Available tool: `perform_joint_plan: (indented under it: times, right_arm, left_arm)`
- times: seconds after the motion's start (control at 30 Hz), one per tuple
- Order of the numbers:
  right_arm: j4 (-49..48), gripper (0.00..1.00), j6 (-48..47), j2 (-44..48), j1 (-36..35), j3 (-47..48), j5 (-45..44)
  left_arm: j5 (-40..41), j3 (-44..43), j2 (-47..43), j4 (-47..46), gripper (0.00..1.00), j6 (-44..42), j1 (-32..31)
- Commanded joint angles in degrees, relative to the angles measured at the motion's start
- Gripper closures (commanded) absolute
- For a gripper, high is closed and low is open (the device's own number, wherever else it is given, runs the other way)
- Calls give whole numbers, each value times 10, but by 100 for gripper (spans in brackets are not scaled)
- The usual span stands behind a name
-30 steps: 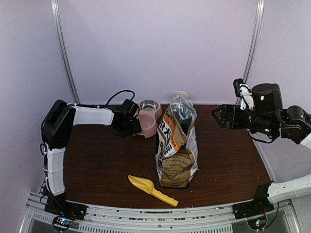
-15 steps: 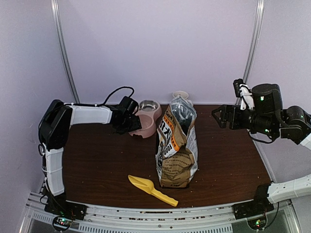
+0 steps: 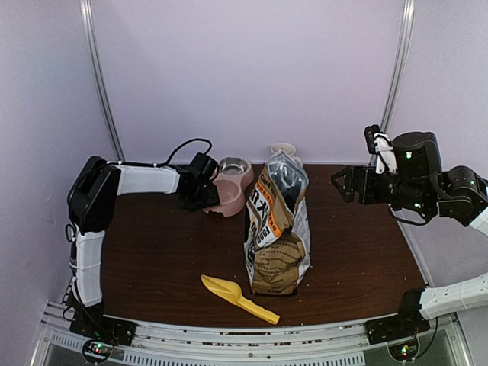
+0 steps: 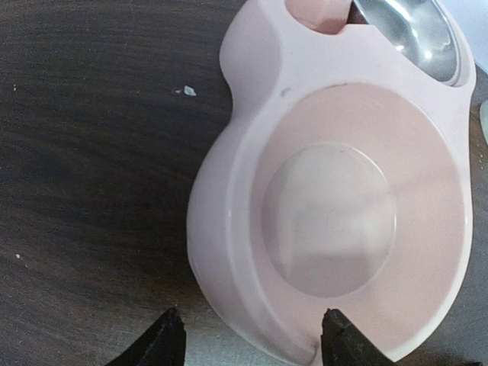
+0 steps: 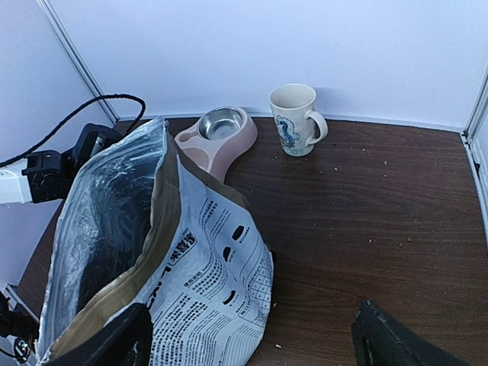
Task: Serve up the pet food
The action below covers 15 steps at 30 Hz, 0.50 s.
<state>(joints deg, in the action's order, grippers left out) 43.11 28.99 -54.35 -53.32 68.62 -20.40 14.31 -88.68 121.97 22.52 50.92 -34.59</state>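
Change from half a second back: small. The left arm [image 3: 145,181] has its elbow block a little further right and higher, and the pink feeder [image 4: 229,191] sits a touch right of where it was. The right arm [image 3: 415,179] has not moved. Bag [image 3: 276,229] and yellow scoop [image 3: 238,298] unmoved.

Left fingers [image 4: 169,341]: spread wide, straddling the near wall of the feeder, one tip outside over the worktop [image 3: 152,252], the other over the pink dish. The gap is wider than the wall, so no clamp; contact with the rim cannot be told. The steel bowl [image 4: 412,30] sits in the feeder's far well.

Right fingers [image 5: 114,339]: spread wide, holding nothing, in the air to the right of the bag.

Left arm pose: reaching low from the left side across the back of the worktop, forearm near level, wrist at the feeder. Right arm pose: raised, forearm level, wrist pointing left toward the bag and the mug [image 5: 293,118].

Pet food: not made out in any view. The bag stands upright mid-worktop, mouth open, its inside in shadow.
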Motion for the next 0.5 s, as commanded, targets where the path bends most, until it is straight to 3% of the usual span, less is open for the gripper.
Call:
perform_joint_plan:
  times: [0.0,0.47]
  right_arm:
    - [6,8,10,-2,2,10,-7]
    - [-7,8,15,-12,2,4,5]
  left_arm:
    - [31,18,-4,8,38,-3,6]
    - [72,192,-135,-18,50,8,28]
